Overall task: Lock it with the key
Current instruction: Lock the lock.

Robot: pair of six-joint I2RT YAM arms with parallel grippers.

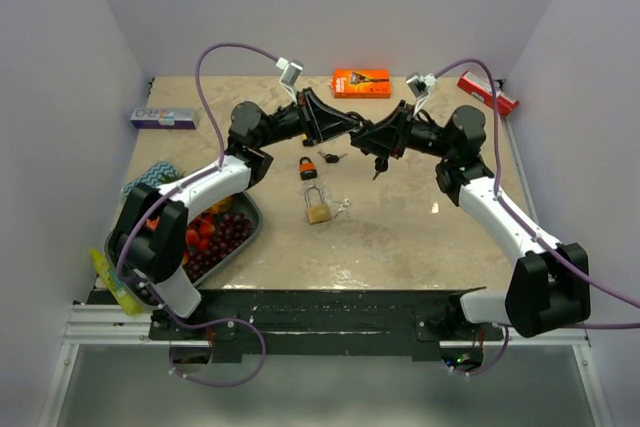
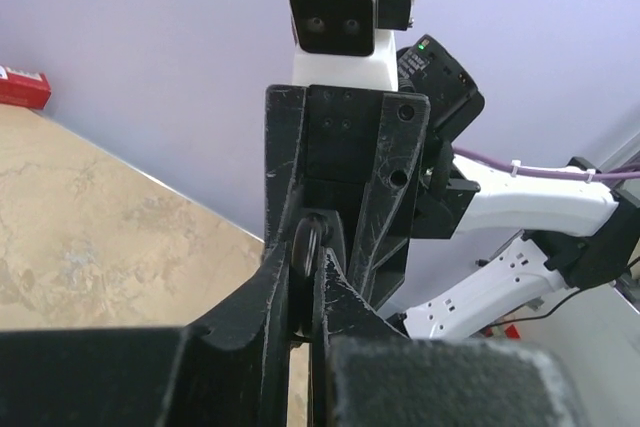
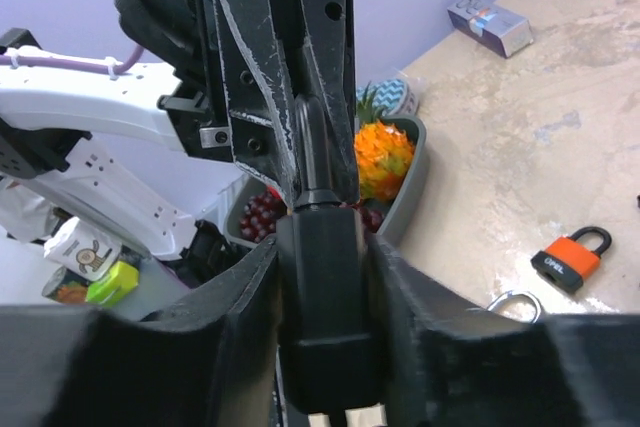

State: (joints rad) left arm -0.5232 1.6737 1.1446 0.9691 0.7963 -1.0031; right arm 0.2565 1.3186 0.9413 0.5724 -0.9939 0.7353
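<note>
**A:** Beige marbled tabletop [image 1: 420,237] sits well below the work. So where is the lock?

**B:** It's in mid-air. The right gripper [image 1: 368,137] is partly open around a black block-shaped padlock [image 3: 325,317]. From its top its slim dark shackle [image 3: 312,147], as I read it, runs straight into the left gripper [image 1: 352,127], which is pinched closed on it. An orange-and-black padlock [image 1: 307,168] and a brass padlock [image 1: 318,209] lie unused on the tabletop beneath.

**A:** How are the arms posed?

**B:** Both reach forward and inward, forearms about level. The grippers meet nose to nose over the middle, touching or nearly so.

**A:** What would make the turn go well?

**B:** I'd hold the padlock still with the left gripper and turn the key about its own axis with the right. It should push slightly inward without bending sideways, so the key neither slips nor twists out. I can't tell how deep it is seated.
</note>
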